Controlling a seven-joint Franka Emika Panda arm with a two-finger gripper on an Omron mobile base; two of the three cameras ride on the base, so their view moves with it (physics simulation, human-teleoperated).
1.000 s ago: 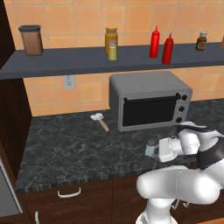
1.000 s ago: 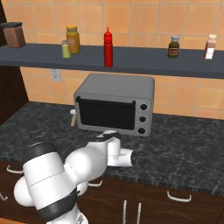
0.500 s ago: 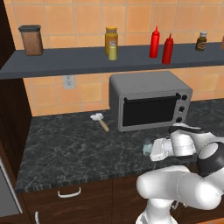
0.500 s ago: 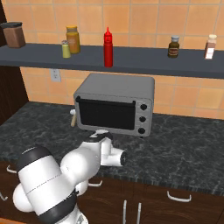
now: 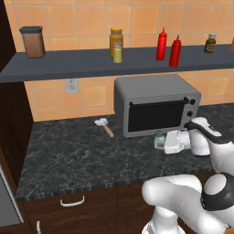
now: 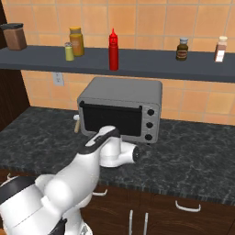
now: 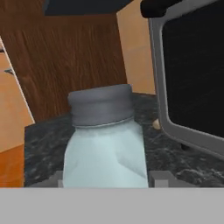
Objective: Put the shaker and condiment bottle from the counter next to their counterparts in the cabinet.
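Apparently unlabelled, the shaker (image 7: 104, 144) sits between claw (image 7: 105, 178) fingertips.

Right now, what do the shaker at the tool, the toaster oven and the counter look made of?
Shaker: looks like pale blue-clear glass, translucent body; cap matte grey, probably metal.
Toaster oven: grey casing with a dull sheen, likely brushed metal; dark door panel that may be glass.
Counter: dark stone-like slab, black with pale veining, as granite or marble would show; polish hard to judge in the render.
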